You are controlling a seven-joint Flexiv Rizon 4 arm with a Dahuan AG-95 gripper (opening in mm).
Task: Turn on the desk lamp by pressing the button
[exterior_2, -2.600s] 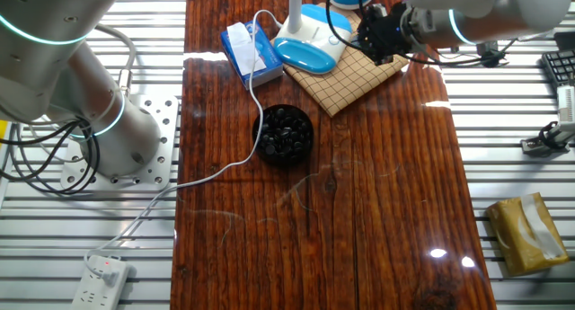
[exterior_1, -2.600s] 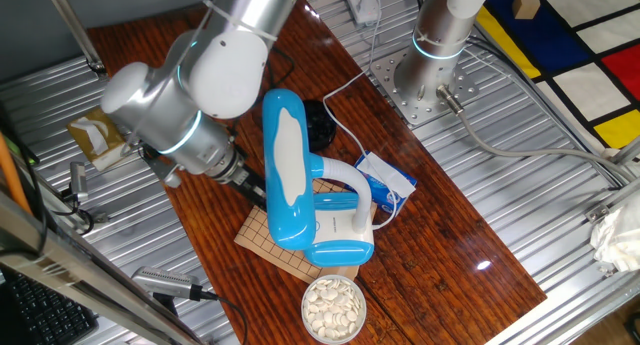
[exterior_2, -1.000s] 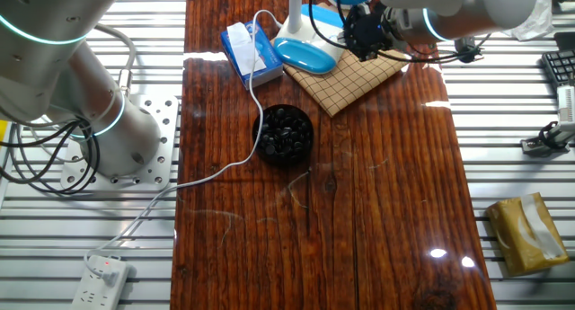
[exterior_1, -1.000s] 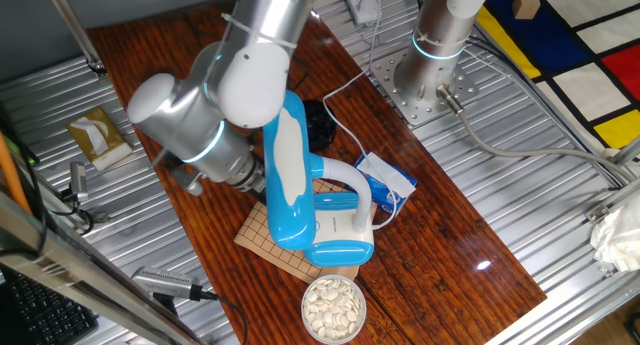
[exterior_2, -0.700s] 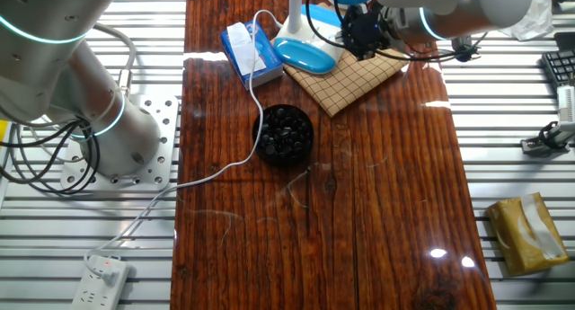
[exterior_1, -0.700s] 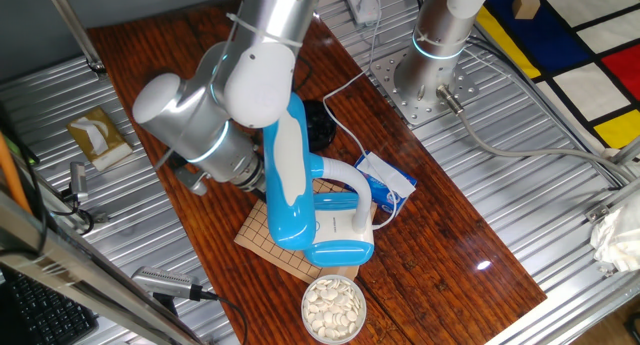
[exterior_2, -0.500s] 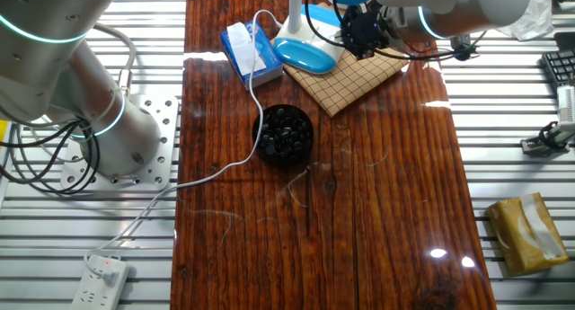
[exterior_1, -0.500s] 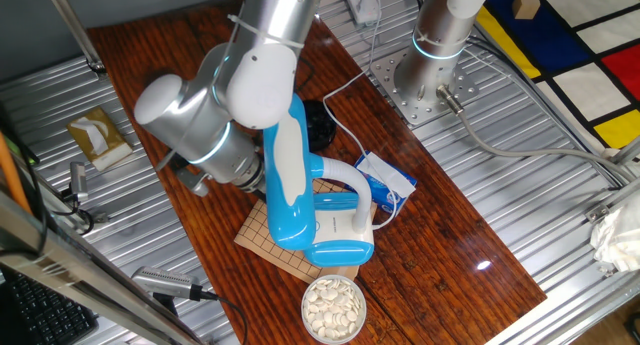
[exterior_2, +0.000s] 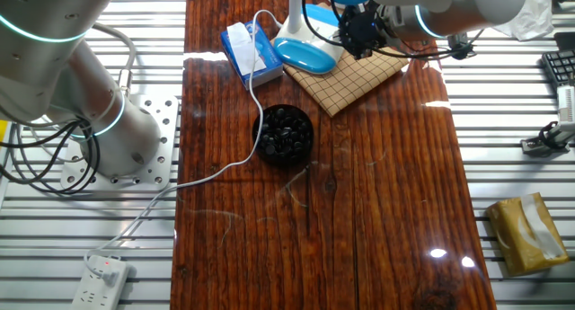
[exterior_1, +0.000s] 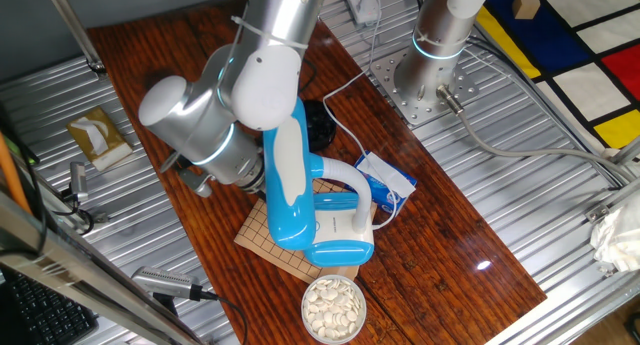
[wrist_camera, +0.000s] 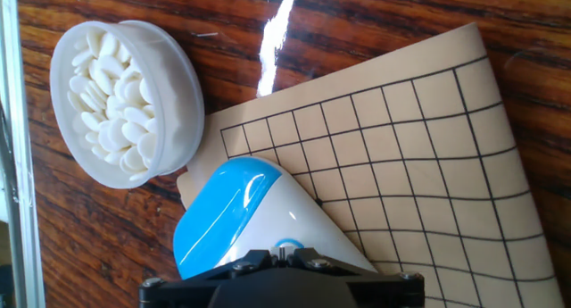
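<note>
Hand view shows the black body of the gripper (wrist_camera: 281, 286) along the bottom edge; its fingertips show at the bottom centre, shut, with nothing between them. Just beyond it, touching or nearly so, sits the boxy white-and-sky-blue base of the large plastic desk lamp (wrist_camera: 245, 219), with a small round button (wrist_camera: 285, 246) showing right at the gripper's edge (the one spot the coming press turns on). So the button lies straight ahead of the gripper along its pointing line. The base rests on a tan gridded board (wrist_camera: 419, 165), beside a white bowl of white stones (wrist_camera: 125, 98) on the left.

From one fixed view, the lamp's long oblong head runs from far to near over the board, its curved white neck looping right. One lamp, one board, one bowl of white stones, one black bowl of dark stones (exterior_2: 286, 133), one small blue-white packet (exterior_2: 245, 49).
</note>
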